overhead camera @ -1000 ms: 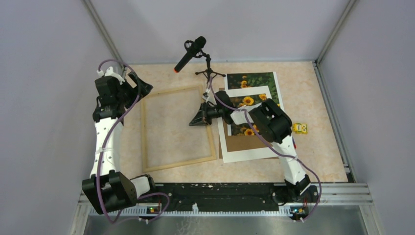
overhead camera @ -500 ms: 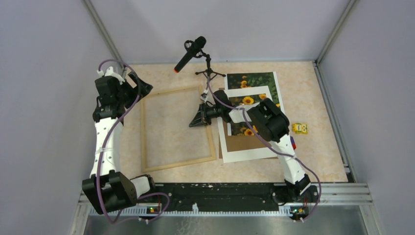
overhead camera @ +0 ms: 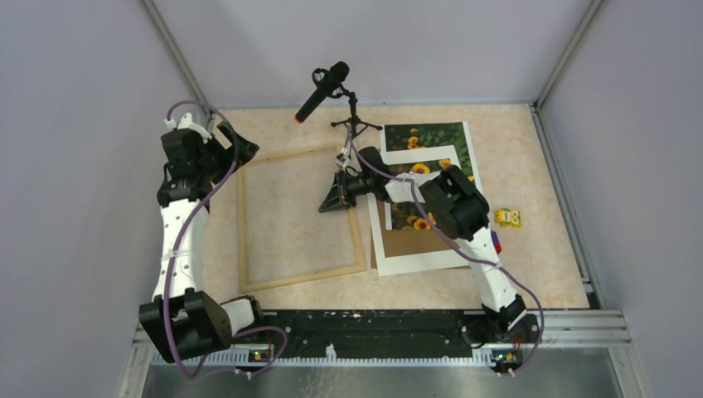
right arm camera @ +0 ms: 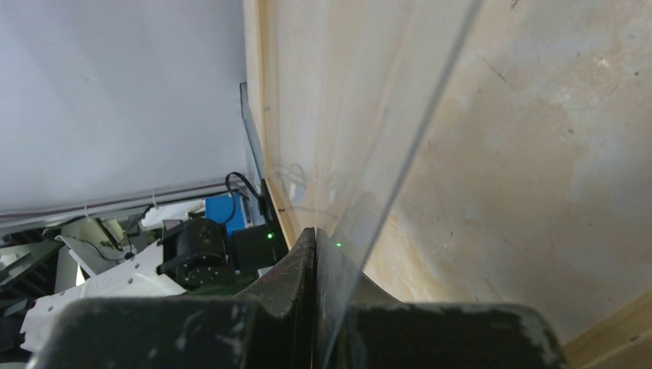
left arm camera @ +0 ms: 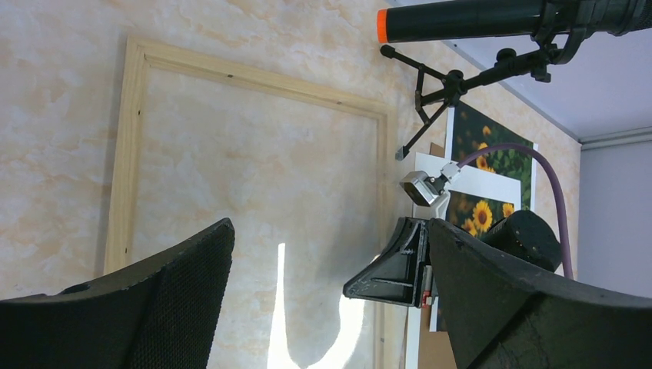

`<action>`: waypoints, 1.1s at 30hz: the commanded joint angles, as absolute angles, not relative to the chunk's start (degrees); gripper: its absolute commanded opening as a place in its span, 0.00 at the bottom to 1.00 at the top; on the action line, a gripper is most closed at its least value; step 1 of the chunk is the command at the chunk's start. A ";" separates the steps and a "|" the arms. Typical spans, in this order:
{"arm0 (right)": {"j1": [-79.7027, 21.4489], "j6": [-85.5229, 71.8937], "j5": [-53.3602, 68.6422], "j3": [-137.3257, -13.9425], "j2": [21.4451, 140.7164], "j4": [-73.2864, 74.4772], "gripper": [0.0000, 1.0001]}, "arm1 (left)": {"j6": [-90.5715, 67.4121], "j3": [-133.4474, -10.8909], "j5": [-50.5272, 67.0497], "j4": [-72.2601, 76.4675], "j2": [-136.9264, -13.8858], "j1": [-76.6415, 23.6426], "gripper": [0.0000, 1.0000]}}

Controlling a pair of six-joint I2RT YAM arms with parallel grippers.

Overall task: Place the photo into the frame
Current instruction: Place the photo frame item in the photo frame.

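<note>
**Right hand closed on a clear sheet, photo lying behind it**

The right hand (overhead camera: 333, 201) is pressed together on the edge of a clear sheet (right arm camera: 361, 115), at the right strip of the frame (overhead camera: 245, 224). The frame is a large rectangle of thin pale wood. It lies flat on the bench (overhead camera: 530, 249), and the marbled top shows through it. The left hand (overhead camera: 236, 148) hangs at the frame's far left corner, its fingers (left arm camera: 154, 307) spread wide and holding nothing. The photo (overhead camera: 435, 135) lies behind the right hand's wrist, beside the frame. It shows yellow sunflowers on dark green leaves, with a narrow white edge. A white mat (overhead camera: 414, 261) covers its near part, and both sunflowers and a brown board (overhead camera: 419, 242) show in the mat's window. A microphone (overhead camera: 323, 89) stands beyond the right hand.
</note>
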State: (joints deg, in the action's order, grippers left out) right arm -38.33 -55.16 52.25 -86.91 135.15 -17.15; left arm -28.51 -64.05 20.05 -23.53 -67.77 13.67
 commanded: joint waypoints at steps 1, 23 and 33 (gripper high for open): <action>-37.89 -52.88 53.70 -90.55 136.48 -15.75 0.00 | -27.55 -63.63 19.80 -21.00 -66.62 13.39 0.98; -37.84 -45.45 46.22 -93.19 135.25 -3.81 0.27 | -28.20 -62.42 20.49 -20.39 -66.24 12.86 0.99; -37.87 -39.43 38.33 -96.46 132.95 10.01 0.53 | -28.70 -60.55 20.62 -19.76 -65.09 11.12 0.98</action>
State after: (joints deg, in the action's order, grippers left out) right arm -38.24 -45.01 45.08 -94.15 135.52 1.15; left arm -28.56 -61.63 20.10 -22.65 -67.24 12.23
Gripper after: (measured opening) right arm 0.494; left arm 0.986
